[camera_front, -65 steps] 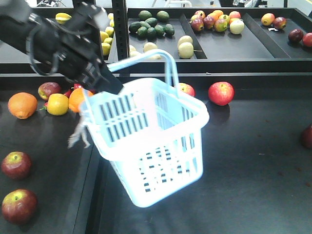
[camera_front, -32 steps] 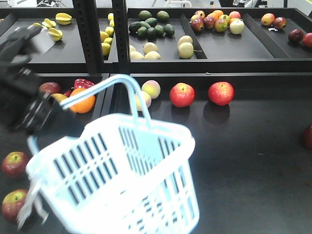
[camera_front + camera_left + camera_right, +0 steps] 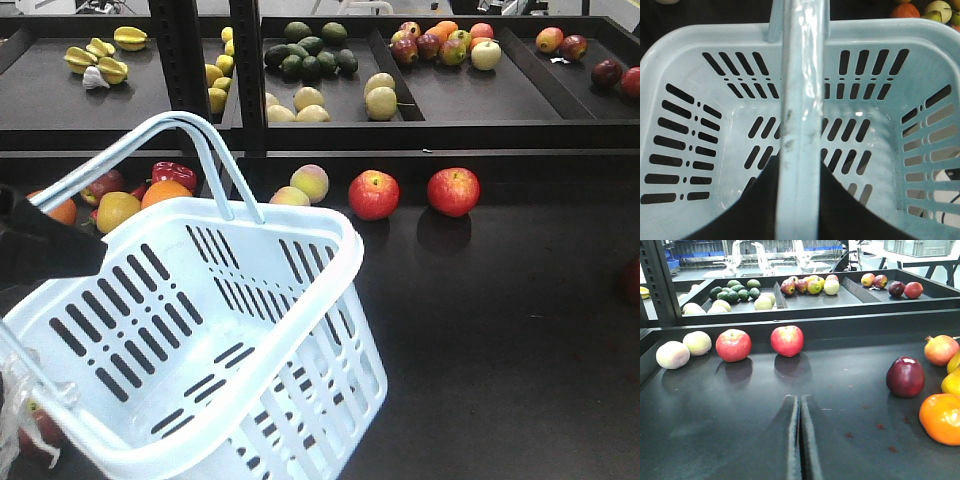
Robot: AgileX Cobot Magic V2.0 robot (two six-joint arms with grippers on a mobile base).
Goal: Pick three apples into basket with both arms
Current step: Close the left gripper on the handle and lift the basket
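1. The basket [image 3: 260, 208] is of pale blue-white plastic, smooth and a little glossy. It is rectangular with rounded corners, and rows of long slots are cut in its walls and bottom.
2. It hangs tilted in the air at the left front, above the matte black shelf [image 3: 500, 330]. Its open mouth is turned up and toward the front camera.
3. Its two thin handles are swung up together. In the left wrist view the handle [image 3: 800, 100] is a flat shiny strip with small dark scuffs, running down the middle of the picture.
4. The left gripper [image 3: 799, 162] has one dark finger pressed on each side of this handle, and so it carries the basket.
5. The right gripper [image 3: 799, 400] is closed to a hairline slit between its dull black fingers. It grips nothing and is low over the shelf.
6. A half-hidden apple [image 3: 40, 440], dark red, lies below the basket's lower left corner. It is blurred and mostly covered.
7. The two red apples [image 3: 373, 193], round and shiny, lie near the back wall, beyond the basket's far corner and apart from it.
8. A pale peach [image 3: 310, 182] lies just left of them. A second pale fruit beside it is partly covered by the basket's rim.
9. In the right wrist view a glossy maroon apple [image 3: 905, 376] and an orange [image 3: 940, 417] lie to the right, apart from the gripper.
10. Green avocados [image 3: 312, 50] lie on the upper shelf.
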